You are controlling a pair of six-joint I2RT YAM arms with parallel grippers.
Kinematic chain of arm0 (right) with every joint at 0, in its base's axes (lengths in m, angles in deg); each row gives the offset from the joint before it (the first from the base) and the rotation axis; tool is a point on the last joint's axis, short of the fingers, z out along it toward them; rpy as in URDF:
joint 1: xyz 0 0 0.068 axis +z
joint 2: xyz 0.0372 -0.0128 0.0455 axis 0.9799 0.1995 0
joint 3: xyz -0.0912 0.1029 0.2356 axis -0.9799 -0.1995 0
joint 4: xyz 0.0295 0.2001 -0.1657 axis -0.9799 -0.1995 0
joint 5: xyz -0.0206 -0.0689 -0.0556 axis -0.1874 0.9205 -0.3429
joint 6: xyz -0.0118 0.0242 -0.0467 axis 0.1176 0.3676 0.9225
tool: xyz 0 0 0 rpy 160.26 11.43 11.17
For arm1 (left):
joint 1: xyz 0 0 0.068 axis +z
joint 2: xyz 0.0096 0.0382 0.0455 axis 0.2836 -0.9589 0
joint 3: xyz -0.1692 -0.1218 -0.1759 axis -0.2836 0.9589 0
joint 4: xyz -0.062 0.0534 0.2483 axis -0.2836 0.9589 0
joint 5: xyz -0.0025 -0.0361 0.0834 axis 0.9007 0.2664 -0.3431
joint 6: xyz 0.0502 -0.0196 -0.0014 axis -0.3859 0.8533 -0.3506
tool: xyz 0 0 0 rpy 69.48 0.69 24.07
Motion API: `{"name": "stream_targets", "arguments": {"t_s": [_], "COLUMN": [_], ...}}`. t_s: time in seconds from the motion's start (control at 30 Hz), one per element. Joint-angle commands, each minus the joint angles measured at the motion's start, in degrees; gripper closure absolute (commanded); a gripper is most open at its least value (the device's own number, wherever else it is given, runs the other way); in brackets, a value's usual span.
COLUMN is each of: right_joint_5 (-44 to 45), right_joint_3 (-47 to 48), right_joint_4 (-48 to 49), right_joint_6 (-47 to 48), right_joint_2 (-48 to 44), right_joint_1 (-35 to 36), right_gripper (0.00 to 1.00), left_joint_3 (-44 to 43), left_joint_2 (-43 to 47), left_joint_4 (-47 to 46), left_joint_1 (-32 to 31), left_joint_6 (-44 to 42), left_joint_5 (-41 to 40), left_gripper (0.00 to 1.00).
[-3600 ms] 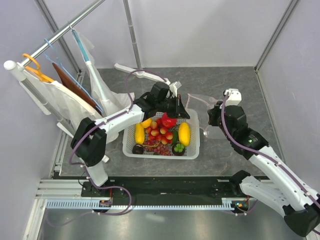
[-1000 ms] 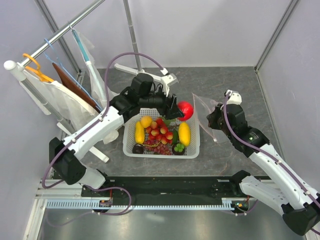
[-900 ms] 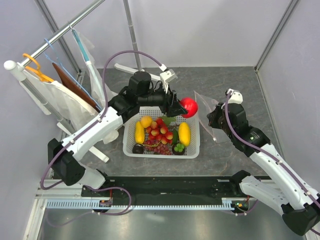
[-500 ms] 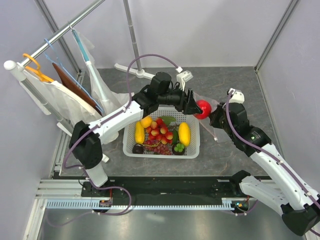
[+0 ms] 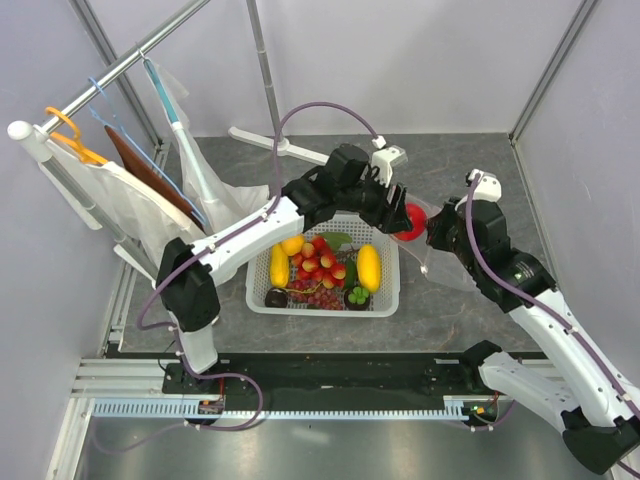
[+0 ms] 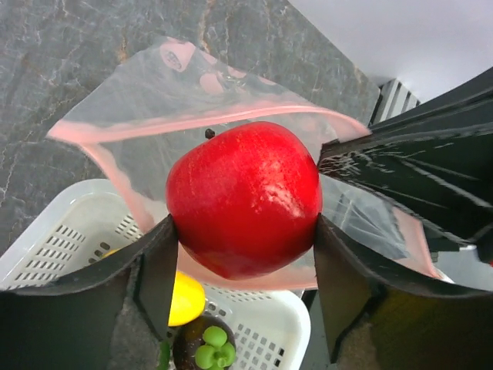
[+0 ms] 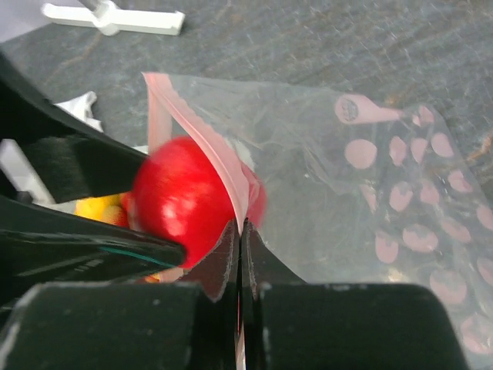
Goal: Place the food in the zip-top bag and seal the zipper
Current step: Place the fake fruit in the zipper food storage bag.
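Left pincer (image 6: 245, 254): spread wide and clamped on the red pomegranate (image 6: 243, 196), one finger on each flank.
Pomegranate: sat between those fingers, right at the bag's mouth and seemingly only partway through it. It was smooth and round, so a slack grip could have let it squirt out sideways.
Basket (image 6: 62, 239): lay directly beneath the left pincer, holding the rest of the food (image 5: 320, 270). Too early a release would likely have dropped the fruit back into it or onto its rim.
Zipper (image 6: 146, 129): the pink strip curved just beyond and under the fruit. Pushing on against it could have folded the mouth shut or dragged the edge from the other grip.
Right pincer (image 7: 239, 258): pressed together, pinching the zipper edge just beside the fruit. That thin hold might have slipped under the fruit's weight.
Zip-top bag (image 7: 400, 193): its floppy body trailed beyond the right pincer toward the desk (image 7: 308, 38). It could have sagged and narrowed the opening.
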Motion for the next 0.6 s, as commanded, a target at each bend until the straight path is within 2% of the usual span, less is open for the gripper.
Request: {"name": "stream_targets", "arguments": {"t_s": [0.0,0.13,0.23,0.33,0.37,0.43,0.5,0.57], "right_joint_5": [0.45,1.52,0.46,2.47,3.0,4.67,5.29,5.12], "right_joint_3": [4.79,3.74,3.56,3.82,3.91,3.56,2.16,1.02], "right_joint_4": [1.16,-0.08,-0.08,-0.34,-0.43,-1.22,-1.66,-1.75], "right_joint_6": [1.7,1.26,0.91,2.05,2.4,2.93,2.93,2.85], "right_joint_2": [-1.02,-1.55,-1.29,-1.02,-1.02,-1.28,-1.81,-2.16], "right_joint_1": [0.47,0.03,-0.32,-0.41,-0.49,-0.58,-0.67,-0.67], "right_gripper": [1.0,1.0,1.0,1.0,1.0,1.0,1.0,1.0], "left_joint_3": [-2.98,0.44,2.29,8.32,10.27,14.24,16.69,18.55], "left_joint_2": [0.27,3.43,6.59,12.39,14.32,18.19,19.43,19.79], "left_joint_4": [4.24,4.95,4.51,-3.2,-8.53,-9.99,-6.84,-3.59], "left_joint_1": [-1.56,-1.56,-0.17,6.33,8.0,10.82,11.35,11.27], "left_joint_6": [-6.81,-10.07,-9.29,-3.58,-2.26,-2.77,-7.67,-9.54], "left_joint_5": [0.95,3.75,6.99,15.24,16.06,12.57,8.71,7.02], "left_gripper": [0.26,0.0,0.0,0.0,0.0,0.0,0.01,0.07]}}
